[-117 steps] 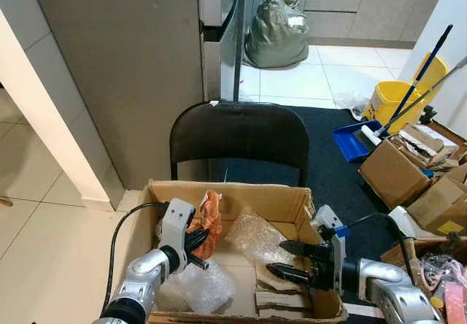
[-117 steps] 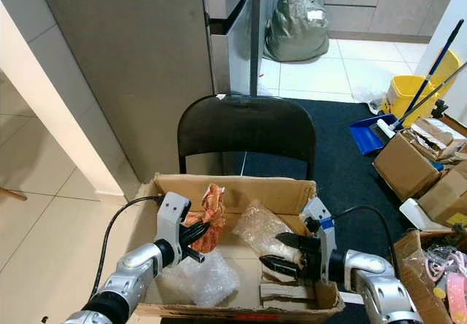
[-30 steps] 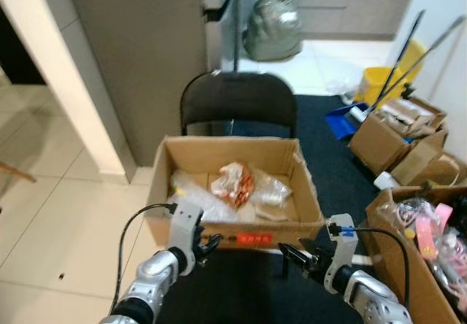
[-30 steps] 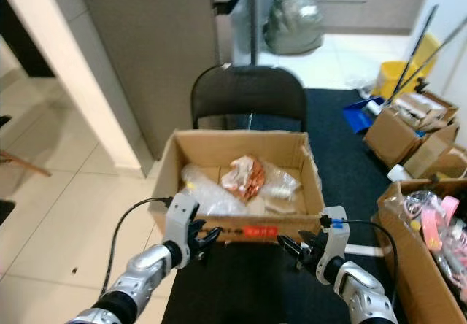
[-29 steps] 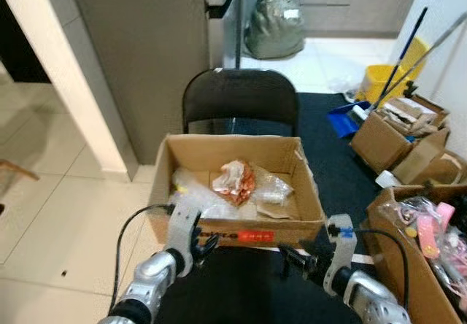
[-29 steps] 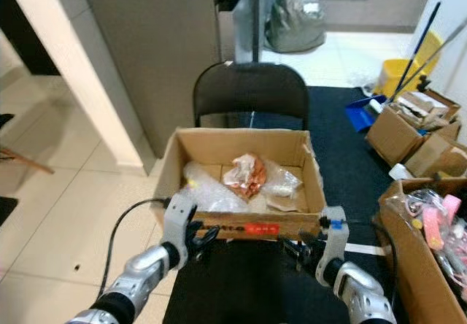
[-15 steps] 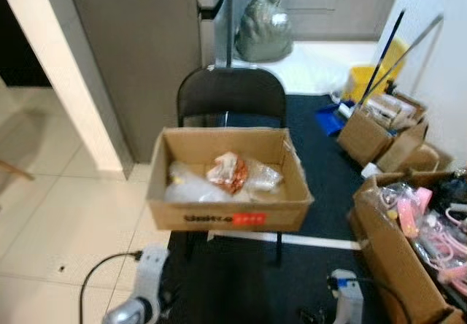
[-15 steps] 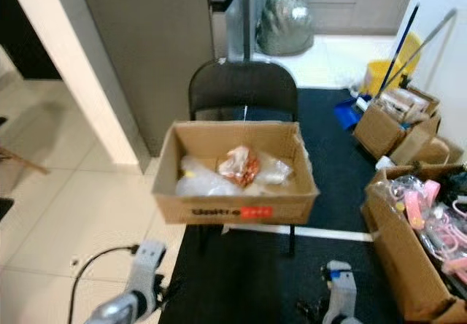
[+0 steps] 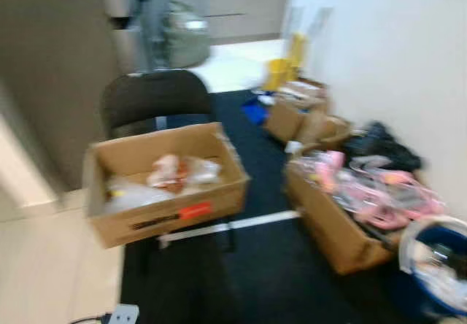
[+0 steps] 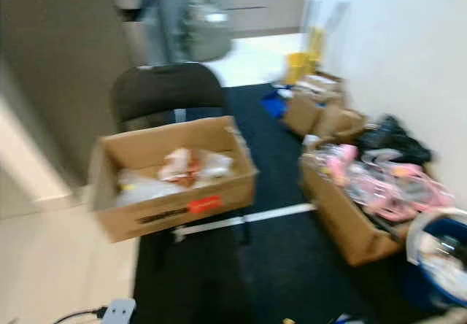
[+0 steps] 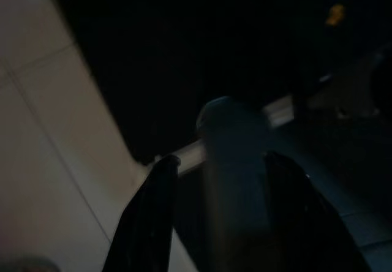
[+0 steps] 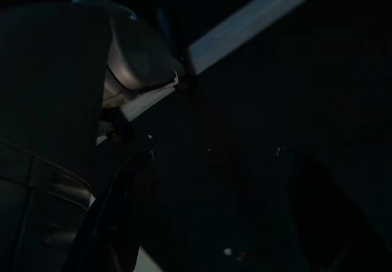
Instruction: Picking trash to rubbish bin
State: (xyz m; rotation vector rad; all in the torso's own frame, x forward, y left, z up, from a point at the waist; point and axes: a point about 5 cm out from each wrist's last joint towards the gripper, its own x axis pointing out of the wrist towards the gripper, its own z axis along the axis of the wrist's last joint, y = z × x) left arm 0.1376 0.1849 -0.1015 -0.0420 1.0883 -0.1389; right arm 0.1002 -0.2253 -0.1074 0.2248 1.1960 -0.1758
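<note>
Trash (image 9: pixel 175 172) is seen inside the cardboard box (image 9: pixel 166 206) at centre left. Both grippers, left gripper (image 11: pixel 220 186) and right gripper (image 12: pixel 214 211), are spread apart and empty; further pieces are judged outstanding.

Head cameras face down at cardboard box (image 9: pixel 164 189), wrist views floorward, dark

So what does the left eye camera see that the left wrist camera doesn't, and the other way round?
Left eye view, blurred: a cardboard box of trash on a black chair, more boxes with pink things along the wall, a blue bin. Left wrist view, very dark: the left gripper, fingers apart, and a rounded grey shape beyond them that I cannot identify. Both: dark carpet beside pale floor tiles.
</note>
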